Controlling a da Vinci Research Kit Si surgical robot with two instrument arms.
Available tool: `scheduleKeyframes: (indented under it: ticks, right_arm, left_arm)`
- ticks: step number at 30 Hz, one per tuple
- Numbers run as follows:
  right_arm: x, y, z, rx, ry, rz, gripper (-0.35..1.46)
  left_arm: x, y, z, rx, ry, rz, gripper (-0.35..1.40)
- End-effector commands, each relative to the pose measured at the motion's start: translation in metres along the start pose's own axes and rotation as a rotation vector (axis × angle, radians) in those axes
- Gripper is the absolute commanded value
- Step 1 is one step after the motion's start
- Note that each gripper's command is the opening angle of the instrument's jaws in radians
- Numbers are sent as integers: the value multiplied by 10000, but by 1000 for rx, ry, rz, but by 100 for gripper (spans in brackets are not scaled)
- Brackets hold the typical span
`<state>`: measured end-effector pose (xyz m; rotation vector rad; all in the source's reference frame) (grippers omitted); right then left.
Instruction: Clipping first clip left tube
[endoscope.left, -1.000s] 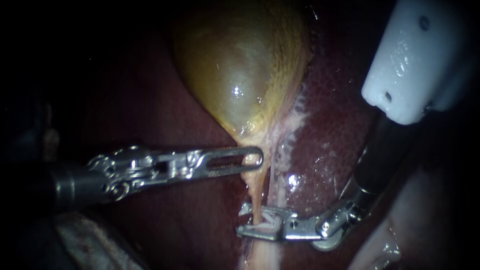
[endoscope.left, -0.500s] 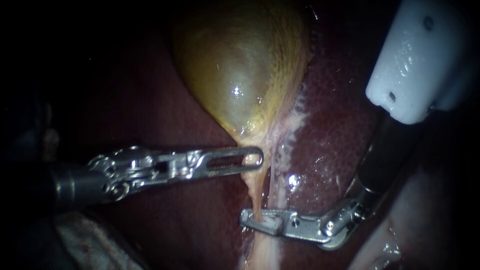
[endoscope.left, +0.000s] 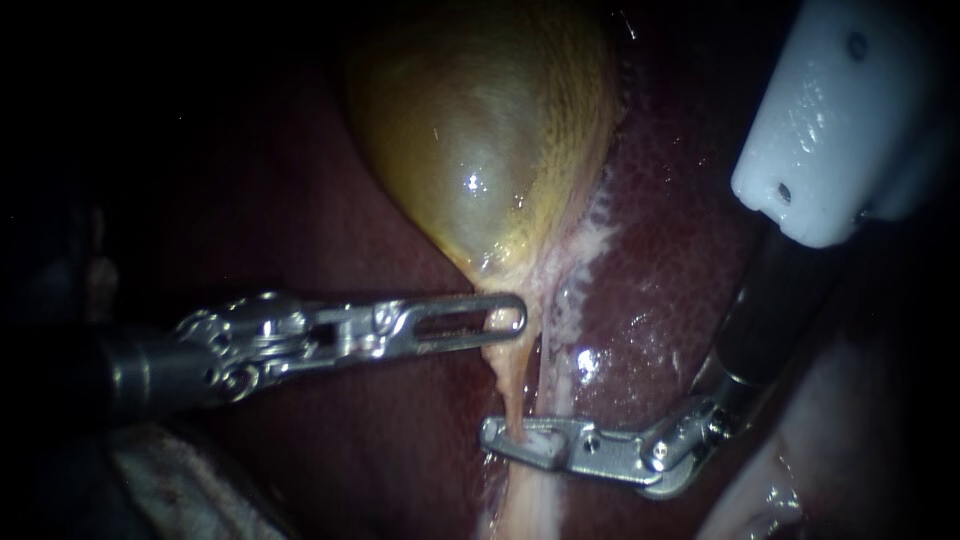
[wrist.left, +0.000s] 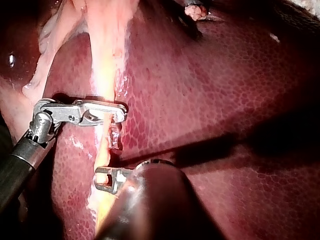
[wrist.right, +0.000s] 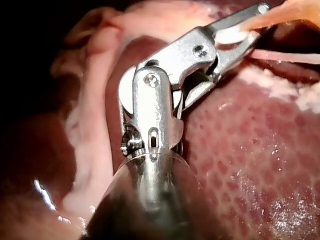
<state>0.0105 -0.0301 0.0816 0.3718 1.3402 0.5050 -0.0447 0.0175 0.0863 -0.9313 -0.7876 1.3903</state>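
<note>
The claw of our right instrument is closed across the left tube. Both halves press on it, and a pale clip sits between them. The shank of the claw passes over the right tube, just beside. Higher up, the claw of our left instrument grips the neck of the gallbladder, tensioning the tube. Risks, in our judgement: a half-closed clip slipping on release, the claw snagging the neighbouring tube, and excess traction tearing the thin tube.
</note>
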Motion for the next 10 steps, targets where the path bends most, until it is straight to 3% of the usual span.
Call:
scheduleKeyframes:
  ticks: [1,10]
  right_arm:
    - [0,0,0,0,0,0,-35]
    - [-1,0,0,0,0,0,-35]
  left_arm:
    - [0,0,0,0,0,0,-35]
    - [0,-1,0,0,0,1,-35]
